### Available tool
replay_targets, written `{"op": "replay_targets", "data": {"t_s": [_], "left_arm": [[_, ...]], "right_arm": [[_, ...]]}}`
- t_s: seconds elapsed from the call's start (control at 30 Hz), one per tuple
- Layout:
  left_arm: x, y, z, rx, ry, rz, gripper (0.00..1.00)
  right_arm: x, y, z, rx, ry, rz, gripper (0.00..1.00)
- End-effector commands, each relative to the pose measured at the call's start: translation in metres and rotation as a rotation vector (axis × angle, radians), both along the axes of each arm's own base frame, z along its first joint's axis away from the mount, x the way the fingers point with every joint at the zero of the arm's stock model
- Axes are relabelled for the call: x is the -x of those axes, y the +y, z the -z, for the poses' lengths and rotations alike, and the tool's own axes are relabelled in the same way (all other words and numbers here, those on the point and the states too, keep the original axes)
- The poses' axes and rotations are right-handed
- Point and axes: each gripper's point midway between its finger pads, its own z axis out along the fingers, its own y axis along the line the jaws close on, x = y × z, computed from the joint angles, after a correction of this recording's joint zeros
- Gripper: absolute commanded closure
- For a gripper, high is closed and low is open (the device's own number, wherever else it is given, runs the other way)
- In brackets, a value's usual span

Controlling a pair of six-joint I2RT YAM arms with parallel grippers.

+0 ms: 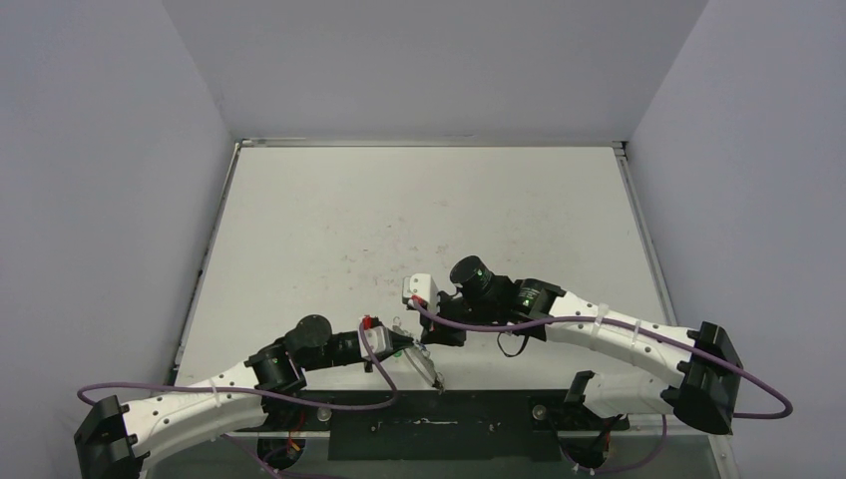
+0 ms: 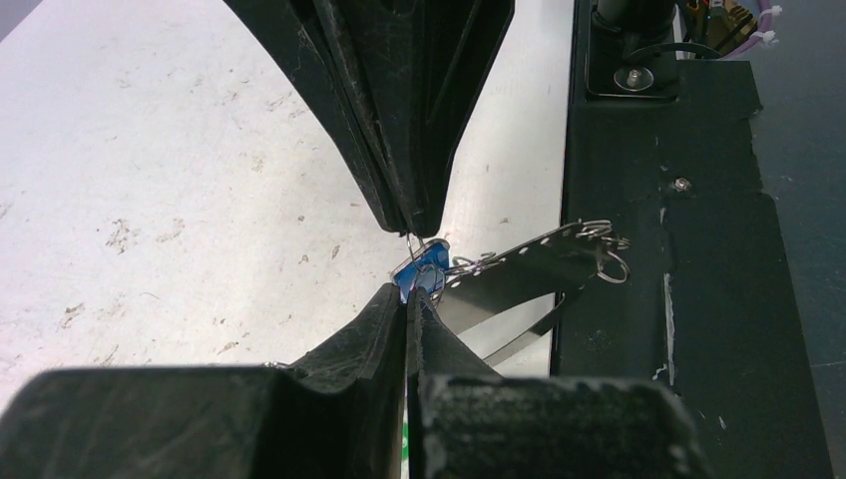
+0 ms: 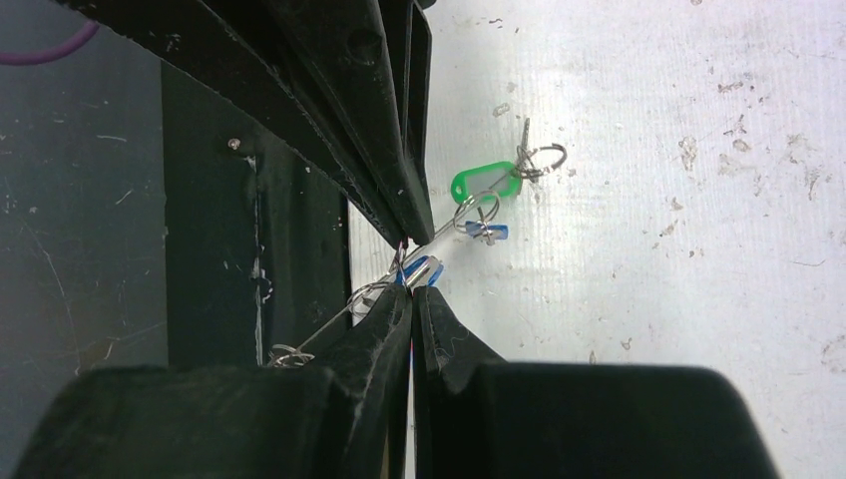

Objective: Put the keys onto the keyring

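The left tool [image 2: 407, 297] and the right tool [image 3: 412, 295] are being held tip to tip just above the near edge of the tabletop [image 1: 419, 210], beside the black base plate [image 2: 678, 299] that is carrying the arm mounts. Both tools are being kept fully closed. A thin run of the keyring [image 2: 509, 271] is being gripped at the tips of the right tool, and from there the silvery hoop is being carried out over the edge of the base plate, with small split rings [image 2: 611, 265] hanging on its rim. The blue key [image 2: 419, 272] is being held on the wire directly between the two sets of tips, touching the fingertips of the left tool; whether its head is actually being pinched there cannot be told. Farther along the wire, over the white tabletop, a green key [image 3: 486, 184] is being carried on the keyring, with a second small blue piece [image 3: 490, 232] hanging just below it.
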Motion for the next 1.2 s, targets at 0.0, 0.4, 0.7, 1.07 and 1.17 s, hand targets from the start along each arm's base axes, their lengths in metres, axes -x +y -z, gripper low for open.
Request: {"op": "replay_targets", "data": {"t_s": [0.0, 0.4, 0.7, 1.07, 1.17], "left_arm": [[0.000, 0.002, 0.004, -0.008, 0.012, -0.011, 1.00], [-0.004, 0.004, 0.003, -0.002, 0.017, -0.043, 1.00], [-0.010, 0.007, -0.005, 0.032, 0.025, -0.091, 1.00], [-0.024, -0.003, -0.008, 0.072, 0.153, -0.186, 1.00], [-0.044, 0.001, -0.004, 0.064, 0.199, -0.319, 1.00]], "right_arm": [[-0.006, -0.007, -0.012, -0.012, -0.056, 0.027, 1.00], [-0.010, -0.011, -0.024, -0.071, -0.101, 0.064, 0.52], [-0.031, -0.019, -0.051, -0.245, -0.159, 0.206, 0.07], [-0.058, -0.031, -0.043, -0.290, -0.079, 0.377, 0.00], [-0.063, -0.033, -0.041, -0.291, -0.067, 0.414, 0.00]]}}
